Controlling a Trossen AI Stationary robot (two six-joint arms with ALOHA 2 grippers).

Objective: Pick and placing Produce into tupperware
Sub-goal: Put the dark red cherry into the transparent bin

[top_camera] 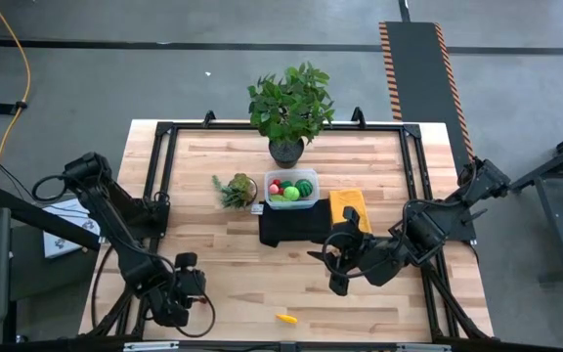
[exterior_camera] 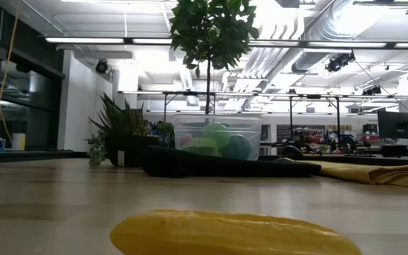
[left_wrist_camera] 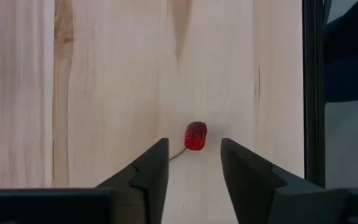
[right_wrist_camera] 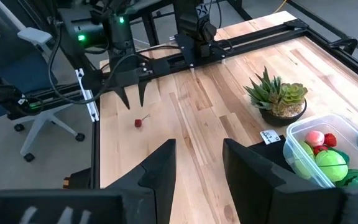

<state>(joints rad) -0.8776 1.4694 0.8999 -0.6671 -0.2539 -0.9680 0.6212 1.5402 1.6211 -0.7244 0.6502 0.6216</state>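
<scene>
Down low, left hand point(left_wrist_camera: 193, 163) gapes over a red cherry point(left_wrist_camera: 196, 135); right hand point(right_wrist_camera: 199, 163) apart too.

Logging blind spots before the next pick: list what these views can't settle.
- Cherry: high view hides it under the left end effector.
- Yellow piece: low view blurs it and the bottom edge cuts it.
- Tupperware: right wrist view's edge cuts it; produce count unclear.
- Tupperware's base: low view, behind the black cloth.
</scene>
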